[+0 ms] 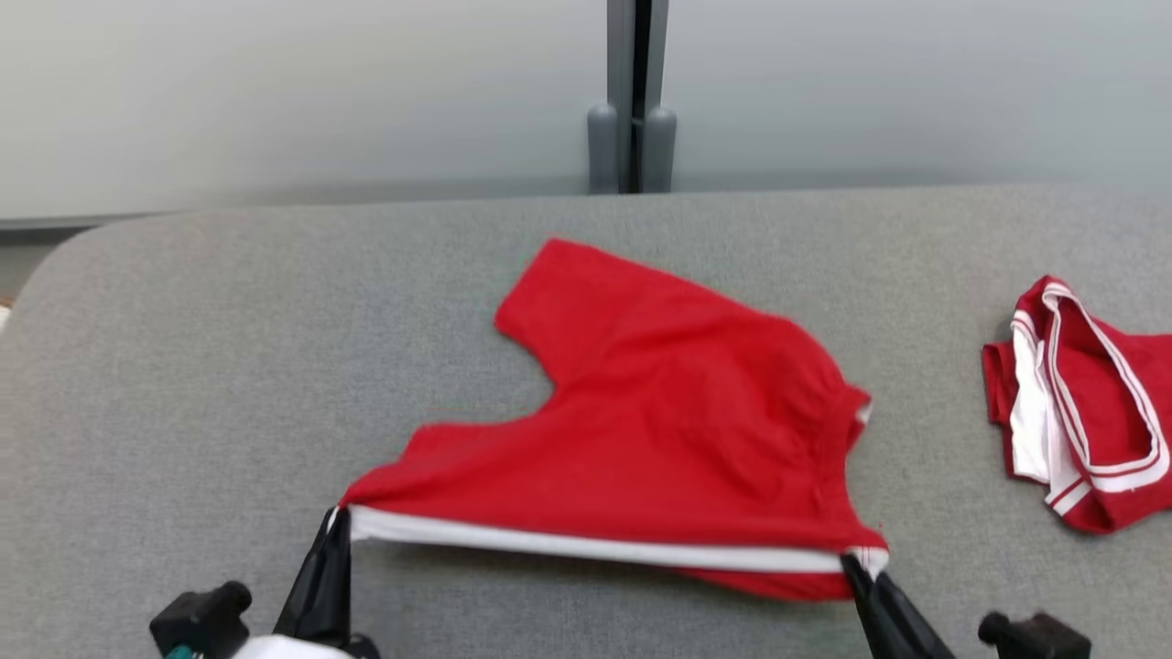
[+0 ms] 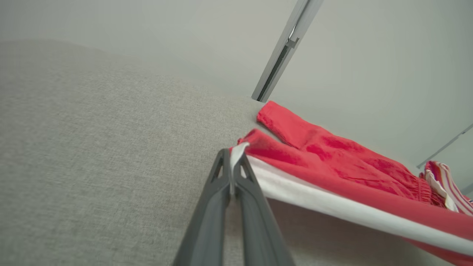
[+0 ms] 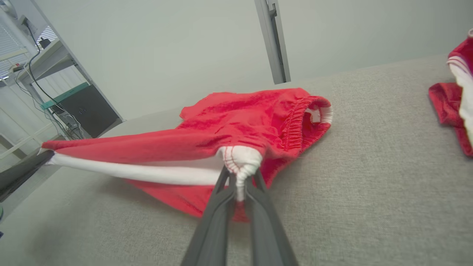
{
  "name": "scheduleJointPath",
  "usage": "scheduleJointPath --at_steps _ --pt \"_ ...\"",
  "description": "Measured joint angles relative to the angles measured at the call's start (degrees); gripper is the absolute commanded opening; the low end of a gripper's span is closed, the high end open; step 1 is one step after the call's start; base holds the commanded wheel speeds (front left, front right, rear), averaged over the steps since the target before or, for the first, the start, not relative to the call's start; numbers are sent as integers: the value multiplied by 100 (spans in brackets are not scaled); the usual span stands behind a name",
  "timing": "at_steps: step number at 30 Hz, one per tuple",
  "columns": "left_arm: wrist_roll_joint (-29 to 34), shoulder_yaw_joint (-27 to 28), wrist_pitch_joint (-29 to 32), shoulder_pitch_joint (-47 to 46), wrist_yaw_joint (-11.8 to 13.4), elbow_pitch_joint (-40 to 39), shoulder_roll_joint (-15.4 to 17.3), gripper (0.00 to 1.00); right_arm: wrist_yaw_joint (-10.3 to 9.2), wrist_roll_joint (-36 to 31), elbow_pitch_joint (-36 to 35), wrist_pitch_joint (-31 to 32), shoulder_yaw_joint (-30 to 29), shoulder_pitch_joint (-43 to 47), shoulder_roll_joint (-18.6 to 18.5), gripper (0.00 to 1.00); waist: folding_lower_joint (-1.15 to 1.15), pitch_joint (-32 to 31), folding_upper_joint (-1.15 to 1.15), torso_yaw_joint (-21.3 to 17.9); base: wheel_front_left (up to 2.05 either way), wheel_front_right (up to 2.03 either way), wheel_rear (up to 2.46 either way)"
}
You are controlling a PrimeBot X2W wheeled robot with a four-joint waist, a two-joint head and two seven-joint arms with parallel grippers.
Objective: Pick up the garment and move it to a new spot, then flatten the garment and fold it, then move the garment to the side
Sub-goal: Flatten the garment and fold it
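The garment [image 1: 668, 412] is a pair of red shorts with a white side stripe, spread on the grey padded surface [image 1: 183, 384]. Its near edge is lifted and stretched taut between my two grippers. My left gripper [image 1: 335, 520] is shut on the white-striped corner at the lower left; the left wrist view shows that gripper [image 2: 233, 162] pinching the white edge of the garment [image 2: 332, 155]. My right gripper [image 1: 851, 563] is shut on the waistband corner at the lower right; in the right wrist view the gripper [image 3: 239, 181] clamps bunched white fabric of the garment [image 3: 244, 125].
A second red and white garment [image 1: 1080, 403] lies crumpled at the right edge of the surface, also visible as a red heap [image 3: 454, 99]. A grey post [image 1: 632, 101] stands behind the surface's far edge. Desks and cables [image 3: 44, 85] stand off to the left.
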Motion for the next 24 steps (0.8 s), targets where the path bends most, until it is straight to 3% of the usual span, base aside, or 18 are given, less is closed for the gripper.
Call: scheduleJointPath --at_steps 12,19,24 --pt "172 105 1252 1696 1016 -2917 296 0 2 -274 -1244 542 -292 1410 155 0 0 -605 0 209 0 0 0" --pt "203 -41 1564 1558 1055 -3161 358 0 0 -248 -1379 801 -407 1433 316 0 0 -516 0 156 0 0 0" --pt "105 -152 1649 667 767 -2585 417 0 -2 -38 -1299 937 -515 1113 437 0 0 -248 0 46 0 0 0"
